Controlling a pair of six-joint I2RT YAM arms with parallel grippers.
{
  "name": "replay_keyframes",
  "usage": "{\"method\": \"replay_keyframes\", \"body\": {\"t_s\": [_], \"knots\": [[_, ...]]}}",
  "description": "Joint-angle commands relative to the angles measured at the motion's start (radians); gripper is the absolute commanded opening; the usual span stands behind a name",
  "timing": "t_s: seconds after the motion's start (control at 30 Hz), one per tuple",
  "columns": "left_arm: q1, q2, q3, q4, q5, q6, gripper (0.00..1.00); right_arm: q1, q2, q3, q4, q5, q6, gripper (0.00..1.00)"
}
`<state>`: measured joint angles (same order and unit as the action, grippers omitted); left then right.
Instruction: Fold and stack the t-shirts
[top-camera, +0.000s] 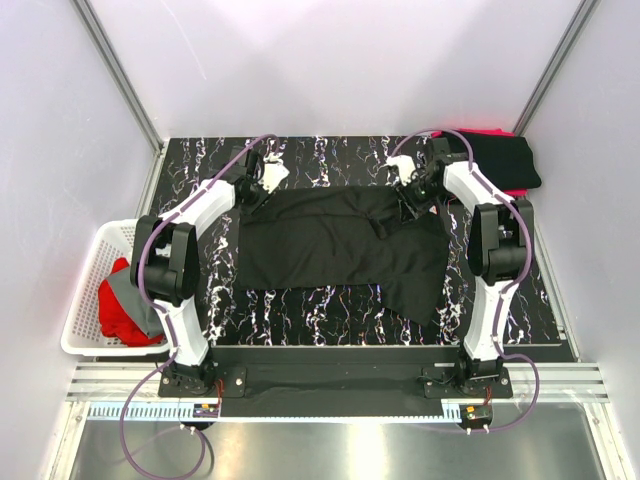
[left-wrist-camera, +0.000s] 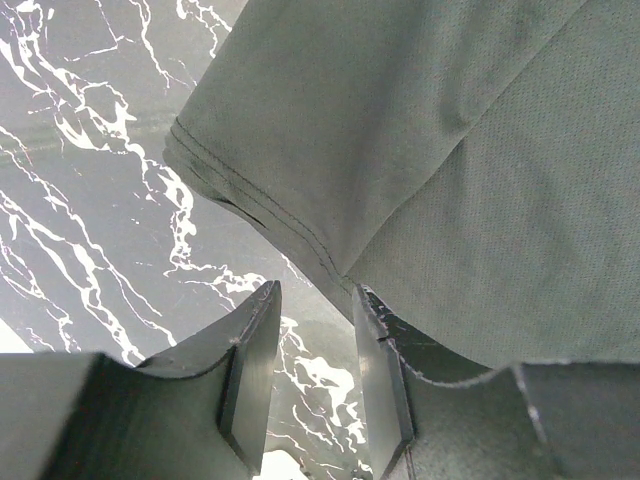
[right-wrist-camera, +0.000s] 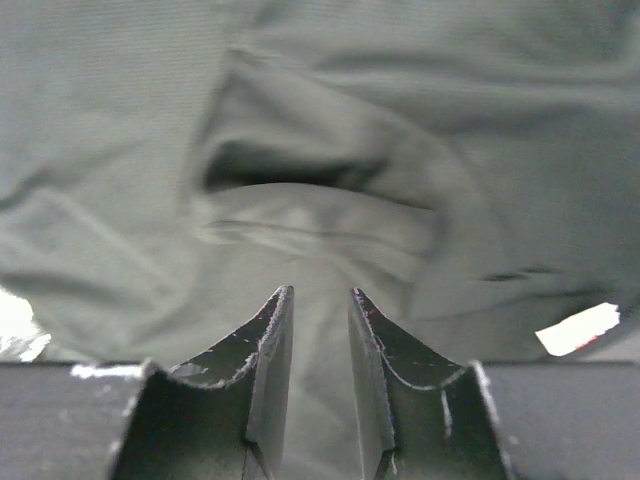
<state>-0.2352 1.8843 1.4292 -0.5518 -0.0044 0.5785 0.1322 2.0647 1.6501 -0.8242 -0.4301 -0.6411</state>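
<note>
Black t-shirt (top-camera: 340, 245): light, limp knit, lay spread across the worktop (top-camera: 320, 160); far edge corners judged best for pinching; left tool (left-wrist-camera: 315, 290) and right tool (right-wrist-camera: 320, 292) stood narrowly parted, holding nothing.

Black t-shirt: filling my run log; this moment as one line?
black t-shirt: spread, rumpled | left gripper: open beside hem | right gripper: open over cloth | folded shirts: far-right corner

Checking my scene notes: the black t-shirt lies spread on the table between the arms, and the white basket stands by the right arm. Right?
No: the white basket stands by the left arm, as the top external view shows. The black t-shirt part is right.
</note>
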Motion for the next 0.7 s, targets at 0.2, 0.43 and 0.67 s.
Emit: {"method": "replay_keyframes", "body": {"t_s": [0.2,0.43,0.67], "knots": [[-0.004,-0.036,-0.01,0.023,-0.023,0.012,0.4,-0.034,0.089,0.102,0.051,0.059,0.04,0.36],[-0.007,-0.033,-0.004,0.018,-0.026,0.014,0.4,-0.051,0.136,0.148,0.054,0.056,0.061,0.38],[-0.012,-0.025,0.007,0.016,-0.028,0.014,0.41,-0.065,0.161,0.166,0.05,0.031,0.09,0.35]]}}
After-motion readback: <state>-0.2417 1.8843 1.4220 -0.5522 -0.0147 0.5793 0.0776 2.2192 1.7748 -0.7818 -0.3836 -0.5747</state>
